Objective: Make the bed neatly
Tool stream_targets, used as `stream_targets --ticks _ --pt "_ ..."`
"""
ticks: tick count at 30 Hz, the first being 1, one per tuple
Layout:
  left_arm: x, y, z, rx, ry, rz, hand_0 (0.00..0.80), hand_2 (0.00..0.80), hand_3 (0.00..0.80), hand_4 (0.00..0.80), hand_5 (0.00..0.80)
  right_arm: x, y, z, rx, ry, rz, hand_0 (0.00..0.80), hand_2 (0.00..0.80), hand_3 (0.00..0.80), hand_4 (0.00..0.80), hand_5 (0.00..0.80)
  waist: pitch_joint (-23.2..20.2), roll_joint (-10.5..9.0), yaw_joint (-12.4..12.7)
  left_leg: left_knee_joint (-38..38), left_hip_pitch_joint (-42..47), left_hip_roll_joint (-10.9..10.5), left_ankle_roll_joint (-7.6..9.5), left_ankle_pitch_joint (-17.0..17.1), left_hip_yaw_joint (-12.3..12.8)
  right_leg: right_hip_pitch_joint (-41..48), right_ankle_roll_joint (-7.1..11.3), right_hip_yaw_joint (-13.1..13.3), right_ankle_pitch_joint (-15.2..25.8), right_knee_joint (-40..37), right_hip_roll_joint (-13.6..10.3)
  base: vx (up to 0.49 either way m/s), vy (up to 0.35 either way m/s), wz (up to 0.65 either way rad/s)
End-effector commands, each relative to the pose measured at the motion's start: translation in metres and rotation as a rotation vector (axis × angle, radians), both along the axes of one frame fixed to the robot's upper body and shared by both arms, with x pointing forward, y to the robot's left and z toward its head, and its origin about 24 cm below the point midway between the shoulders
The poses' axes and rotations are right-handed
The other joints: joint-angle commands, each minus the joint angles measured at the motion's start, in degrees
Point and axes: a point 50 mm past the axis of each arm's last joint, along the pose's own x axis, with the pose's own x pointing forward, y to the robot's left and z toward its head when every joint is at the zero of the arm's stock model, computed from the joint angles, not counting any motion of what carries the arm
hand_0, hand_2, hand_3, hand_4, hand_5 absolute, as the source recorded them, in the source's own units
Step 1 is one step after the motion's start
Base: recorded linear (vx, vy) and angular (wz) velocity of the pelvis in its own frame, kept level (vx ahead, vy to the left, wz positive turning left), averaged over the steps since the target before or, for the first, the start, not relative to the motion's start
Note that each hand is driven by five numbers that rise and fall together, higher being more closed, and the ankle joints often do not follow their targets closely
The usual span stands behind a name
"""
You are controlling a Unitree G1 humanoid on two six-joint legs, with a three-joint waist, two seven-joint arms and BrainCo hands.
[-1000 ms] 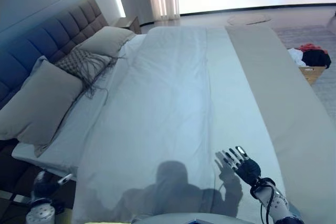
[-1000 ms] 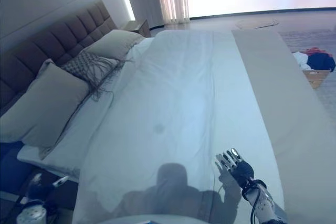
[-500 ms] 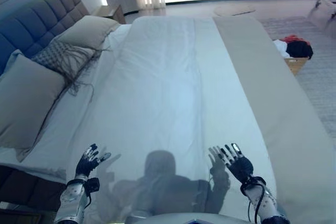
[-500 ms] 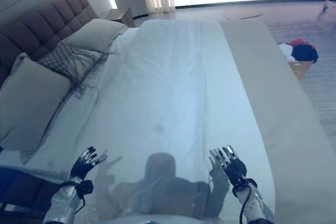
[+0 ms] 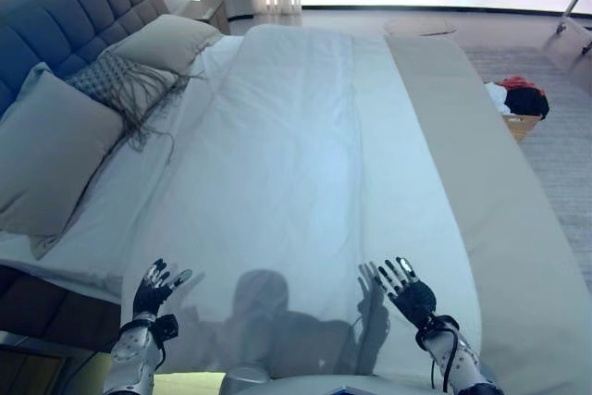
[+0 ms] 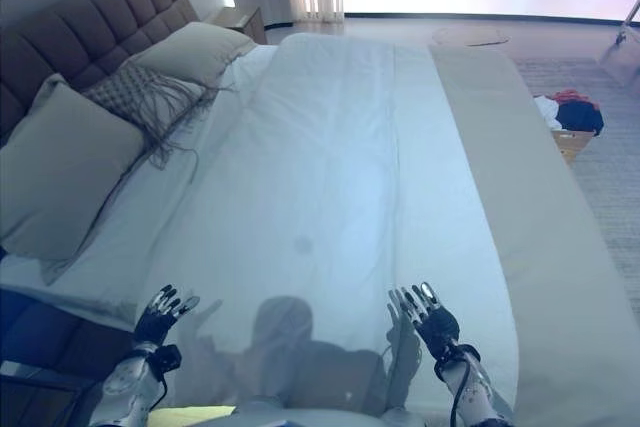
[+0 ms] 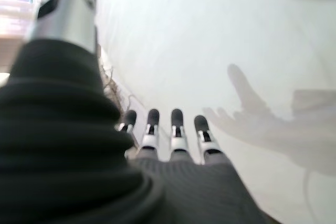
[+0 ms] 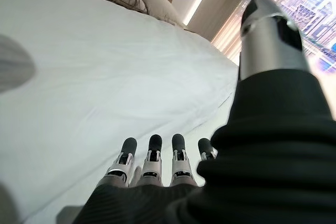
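1. A bed (image 5: 518, 256) fills the view, its white duvet (image 5: 296, 154) spread flat down the middle, with a beige strip of cover bare along one side.
2. Pillows (image 5: 46, 150) lie at the bed's headboard end.
3. The left hand (image 5: 153, 289) and right hand (image 5: 407, 291) hover over the duvet's near edge, fingers straight and spread, holding nothing.
4. This looks like the smoothing step; next, likely press both palms down and sweep outward.

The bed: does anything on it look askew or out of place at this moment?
Mostly tidy. The white duvet lies flat with faint creases. The fringed throw pillow sits tilted between the two grey pillows, its tassels straggling onto the sheet. Both hands, left hand and right hand, hover open over the near edge.
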Motion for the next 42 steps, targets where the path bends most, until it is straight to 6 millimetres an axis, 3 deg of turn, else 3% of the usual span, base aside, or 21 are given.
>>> stream_targets --ticks 1,4,6,9,12,14,16,18,19,22,23,24,25,26,30,32,34,39,42 --pt "0.028 0.009 0.035 0.021 -0.186 -0.004 0.0 0.0 0.0 0.0 0.0 0.018 -0.006 0.018 0.015 -0.108 -0.032 0.0 0.0 0.0 0.0 0.0 1.44 -3.58 0.32 11.49 -6.05 -0.08 2.1 -2.58 -2.56 11.25 -2.49 -3.96 12.57 -19.99 5.44 -0.118 0.047 -0.1" --pt "0.021 0.007 0.03 0.004 -0.192 0.033 0.0 0.0 0.0 0.0 0.0 0.02 -0.006 0.022 0.018 -0.122 -0.009 0.0 0.0 0.0 0.0 0.0 1.79 -3.51 -1.78 15.69 -4.95 1.94 2.75 -3.89 -3.96 8.51 -3.57 -1.98 11.95 -16.68 4.0 -0.164 0.181 -0.27" --pt "0.016 0.007 0.027 -0.011 -0.194 0.049 0.0 0.0 0.0 0.0 0.0 0.021 -0.008 0.023 0.011 -0.118 -0.003 0.0 0.0 0.0 0.0 0.0 1.26 -2.26 -3.41 13.08 -1.74 3.6 2.67 -2.7 -4.72 5.8 -4.04 -0.38 10.76 -12.99 3.42 -0.111 0.336 -0.39" --pt "0.014 0.004 0.025 0.004 -0.187 0.017 0.0 0.0 0.0 0.0 0.0 0.021 -0.009 0.025 0.009 -0.124 -0.005 0.0 0.0 0.0 0.0 0.0 0.18 0.04 -5.11 8.77 2.38 6.64 1.24 -0.01 -4.58 2.61 -3.95 0.97 9.5 -8.61 2.13 -0.075 0.367 -0.3" --pt "0.021 -0.003 0.026 0.023 -0.187 -0.052 0.0 0.0 0.0 0.0 0.0 0.027 -0.012 0.029 0.0 -0.132 -0.022 0.0 0.0 0.0 0.0 0.0 0.6 1.96 -6.0 6.38 3.97 8.77 -0.41 1.38 -3.79 -0.13 -2.95 0.76 9.67 -4.55 -1.43 -0.1 0.471 -0.1" --pt "0.025 -0.008 0.026 0.038 -0.191 -0.098 0.0 0.0 0.0 0.0 0.0 0.034 -0.012 0.035 -0.01 -0.143 -0.027 0.0 0.0 0.0 0.0 0.0 1.09 3.15 -6.1 5.36 4.5 8.89 -1.79 0.2 -4.49 -0.85 -0.52 1.21 9.36 -2.32 -5.09 0.034 0.607 0.27" --pt "0.03 -0.013 0.027 0.033 -0.204 -0.121 0.0 0.0 0.0 0.0 0.0 0.041 -0.014 0.042 -0.025 -0.155 -0.031 0.0 0.0 0.0 0.0 0.0 1.97 3.98 -6.14 6.0 4.0 7.46 -2.16 -1.21 -4.96 -1.46 1.31 1.53 10.8 -1.39 -9.07 0.037 0.679 0.59" --pt "0.032 -0.015 0.029 0.033 -0.212 -0.144 0.0 0.0 0.0 0.0 0.0 0.045 -0.014 0.044 -0.025 -0.16 -0.043 0.0 0.0 0.0 0.0 0.0 2.75 4.01 -5.91 9.04 3.36 4.07 -1.06 -6.0 -5.11 -0.97 3.4 2.01 14.26 -3.36 -13.7 0.057 0.608 0.39" --pt "0.032 -0.017 0.03 0.053 -0.206 -0.17 0.0 0.0 0.0 0.0 0.0 0.044 -0.012 0.044 -0.001 -0.163 -0.056 0.0 0.0 0.0 0.0 0.0 3.16 3.5 -5.43 12.31 1.57 1.6 0.57 -7.93 -4.76 0.21 3.31 0.87 18.96 -6.28 -16.15 0.04 0.406 -0.07" --pt "0.037 -0.016 0.044 0.057 -0.247 -0.197 0.0 0.0 0.0 0.0 0.0 0.044 0.003 0.044 0.047 -0.195 -0.049 0.0 0.0 0.0 0.0 0.0 3.94 2.67 -5.13 13.42 0.47 -4.5 3.79 -11.14 -4.75 0.31 6.51 1.63 33.34 -15.97 -20.7 0.002 0.395 -0.17" --pt "0.041 -0.015 0.05 0.076 -0.264 -0.202 0.0 0.0 0.0 0.0 0.0 0.044 0.007 0.042 0.078 -0.216 -0.02 0.0 0.0 0.0 0.0 0.0 4.21 2.96 -5.23 11.28 1.76 -5.54 4.66 -11.6 -3.34 -1.82 7.48 1.58 36.97 -16.15 -20.48 -0.071 0.387 -0.18" --pt "0.044 -0.014 0.054 0.091 -0.276 -0.209 0.0 0.0 0.0 0.0 0.0 0.043 0.009 0.041 0.088 -0.219 -0.008 0.0 0.0 0.0 0.0 0.0 4.28 3.12 -5.3 9.89 2.39 -6.03 5.13 -11.46 -2.57 -3.15 7.72 2.06 37.84 -15.38 -20.01 -0.13 0.444 -0.24" --pt "0.053 -0.014 0.06 0.098 -0.298 -0.221 0.0 0.0 0.0 0.0 0.0 0.04 0.01 0.039 0.085 -0.211 -0.008 0.0 0.0 0.0 0.0 0.0 4.01 3.83 -6.31 7.89 2.36 -7.04 6.35 -10.57 -2.4 -4.24 6.63 4.84 35.78 -13.17 -17.76 -0.156 0.43 -0.22" --pt "0.057 -0.015 0.064 0.091 -0.311 -0.23 0.0 0.0 0.0 0.0 0.0 0.037 0.01 0.038 0.082 -0.207 -0.009 0.0 0.0 0.0 0.0 0.0 3.73 4.18 -6.7 6.75 2.08 -7.76 7.22 -9.72 -2.59 -4.13 5.77 5.82 33.61 -11.19 -16.02 -0.173 0.441 -0.15" --pt "0.071 -0.029 0.065 0.095 -0.307 -0.278 0.0 0.0 0.0 0.0 0.0 0.026 0.01 0.033 0.091 -0.217 -0.005 0.0 0.0 0.0 0.0 0.0 1.52 4.79 -6.73 0.99 1.81 -8.8 9.43 -5.03 -4.53 -2.0 1.62 3.94 25.13 -1.34 -6.95 -0.09 0.284 0.01" --pt "0.071 -0.036 0.058 0.091 -0.277 -0.291 0.0 0.0 0.0 0.0 0.0 0.022 0.009 0.03 0.088 -0.208 -0.023 0.0 0.0 0.0 0.0 0.0 0.71 3.93 -6.67 -0.58 1.81 -9.84 10.21 -3.68 -6.16 -2.2 1.02 3.38 24.36 1.74 -2.97 -0.009 0.116 -0.03" --pt "0.072 -0.039 0.052 0.096 -0.251 -0.291 0.0 0.0 0.0 0.0 0.0 0.018 0.01 0.028 0.088 -0.194 -0.035 0.0 0.0 0.0 0.0 0.0 0.25 2.8 -6.8 -1.92 1.98 -10.25 10.7 -2.97 -5.7 -2.28 0.73 2.58 23.77 2.83 -0.69 -0.018 0.017 -0.1" --pt "0.072 -0.043 0.047 0.115 -0.225 -0.279 0.0 0.0 0.0 0.0 0.0 -0.001 0.011 0.015 0.117 -0.105 -0.067 0.0 0.0 0.0 0.0 0.0 -0.17 -0.61 -7.1 -1.78 2.1 -9.46 10.32 -3.18 -4.83 1.31 0.92 2.22 22.69 -4.54 0.51 -0.04 -0.145 -0.18" --pt "0.065 -0.04 0.044 0.153 -0.202 -0.27 0.0 0.0 0.0 0.0 0.0 -0.008 0.016 0.01 0.157 -0.085 -0.034 0.0 0.0 0.0 0.0 0.0 -0.15 -2.57 -6.6 -1.78 1.74 -6.13 7.51 -1.8 -2.65 6.4 1.1 0.62 18.69 -14.06 3.76 -0.055 -0.313 -0.04"
